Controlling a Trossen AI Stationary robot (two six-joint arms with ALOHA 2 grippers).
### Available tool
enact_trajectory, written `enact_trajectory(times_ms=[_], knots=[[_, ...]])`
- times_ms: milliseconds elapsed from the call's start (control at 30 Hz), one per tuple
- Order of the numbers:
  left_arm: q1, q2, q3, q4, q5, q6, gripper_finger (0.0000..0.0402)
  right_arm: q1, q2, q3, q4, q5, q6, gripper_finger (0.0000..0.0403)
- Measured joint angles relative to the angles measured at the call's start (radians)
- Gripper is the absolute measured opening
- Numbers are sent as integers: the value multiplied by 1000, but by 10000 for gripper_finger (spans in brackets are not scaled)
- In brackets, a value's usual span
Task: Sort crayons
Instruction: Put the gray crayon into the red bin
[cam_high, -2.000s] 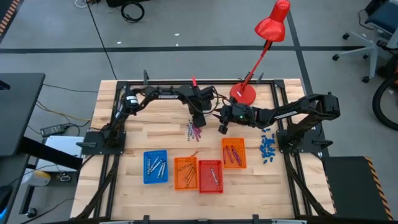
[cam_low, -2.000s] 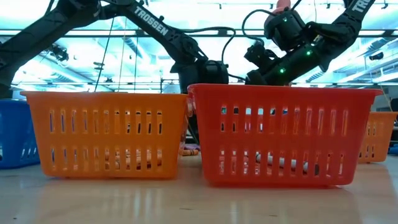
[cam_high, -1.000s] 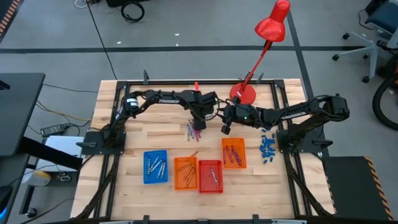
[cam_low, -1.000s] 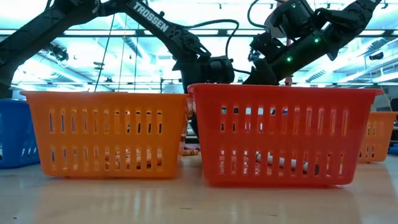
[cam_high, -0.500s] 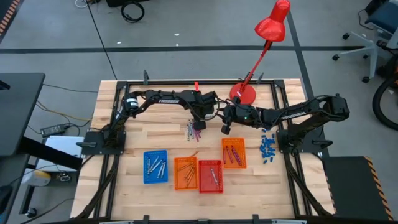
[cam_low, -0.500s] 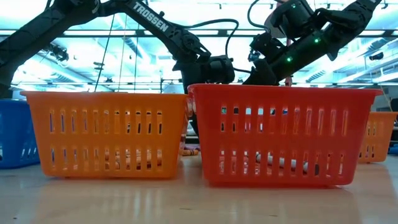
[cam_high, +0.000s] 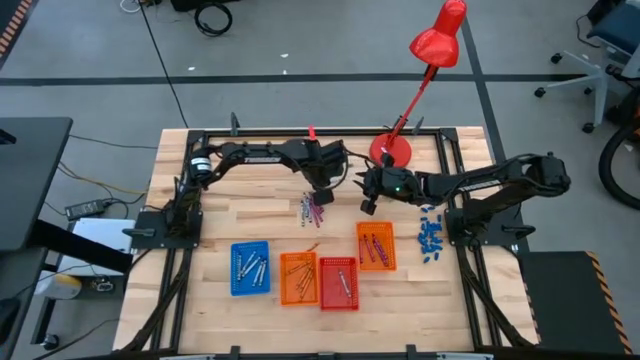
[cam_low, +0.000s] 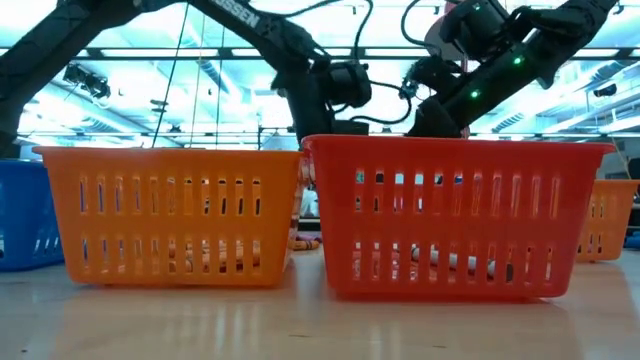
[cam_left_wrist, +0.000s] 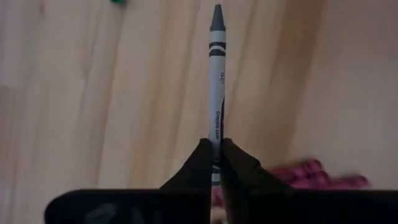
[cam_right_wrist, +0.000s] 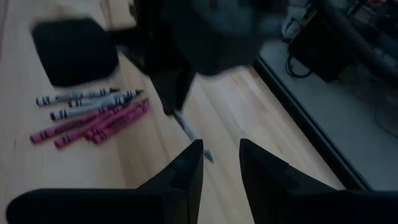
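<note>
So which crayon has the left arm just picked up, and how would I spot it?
Start at the red desk lamp at the table's far edge; the left gripper hangs just left of its base, above the loose pile of crayons. Its jaws are shut on a grey crayon, lifted off the wood, unlike the magenta and grey ones lying flat.

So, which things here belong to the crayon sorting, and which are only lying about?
Belong to the job:
- grey crayon held in the left gripper
- loose crayons on the table
- blue tray, two orange trays, red tray

Just lying about:
- red desk lamp
- small blue bits
- the right gripper hovers open
</note>
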Motion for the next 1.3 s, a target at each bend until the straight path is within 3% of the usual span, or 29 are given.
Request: enact_trajectory(times_ms=[233,400,533,667,967,1300], knots=[[-52,-80,1,-43,0,-120,12,29,-87,0,-161,-6,71,110],[-116,-100,1,-63,-13,-215,13,66,-96,-9,-166,-9,102,110],[-186,-100,0,-120,-120,-242,13,59,-75,-37,-194,-73,117,110],[-264,-108,-66,-64,-245,-255,14,28,-77,-31,-253,-92,173,110],[-306,-194,-245,118,-265,-262,7,-21,-87,70,-639,-83,442,110],[-255,-413,-595,658,-270,-44,6,-25,-94,71,-905,-114,641,110]])
